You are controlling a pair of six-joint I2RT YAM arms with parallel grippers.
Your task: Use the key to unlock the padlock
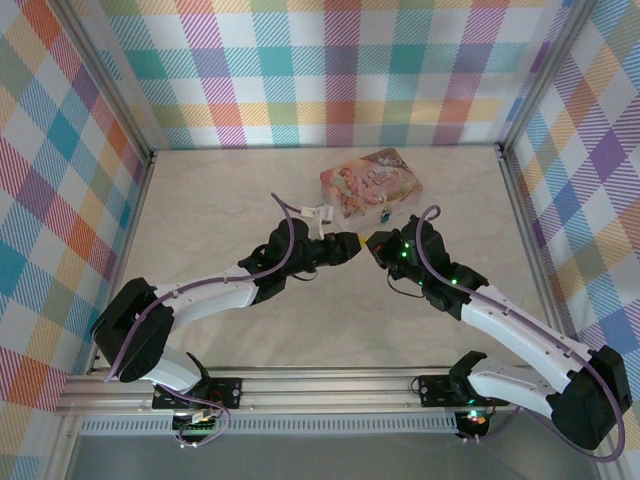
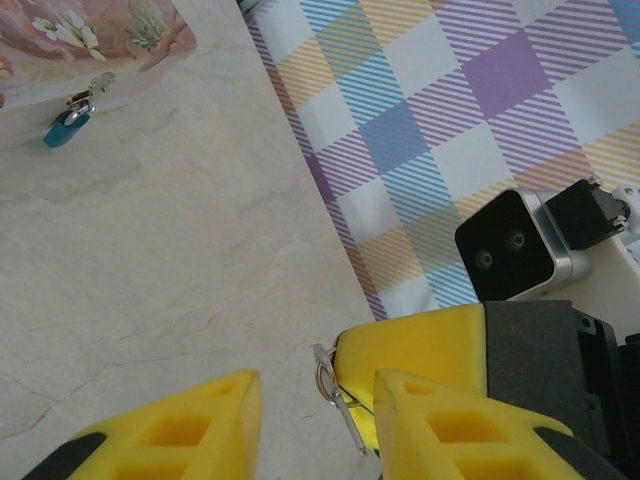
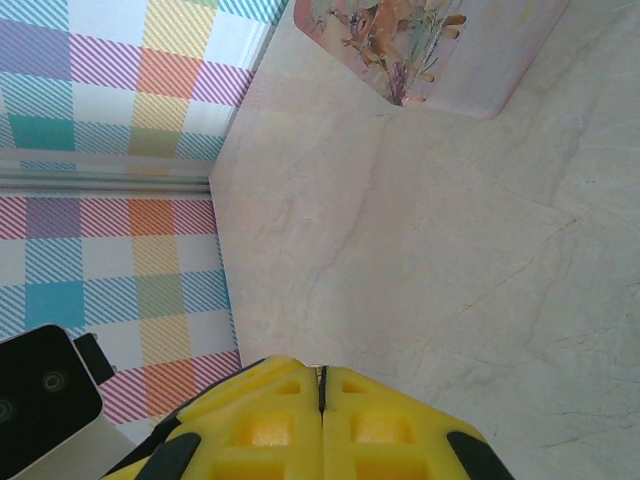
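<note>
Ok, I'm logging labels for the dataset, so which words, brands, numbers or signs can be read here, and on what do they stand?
No text reads clearly in any view.
pink tin: what may be lettering on its illustrated lid, too blurred to read.
padlock: no marking legible on its blue body.
key: too small and thin to tell.

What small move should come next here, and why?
Probably close the left claw on the key: it sits open with the key's exposed end between its fingers, while the right claw is shut on the other end. The padlock sits at the pink tin, untouched.
</note>
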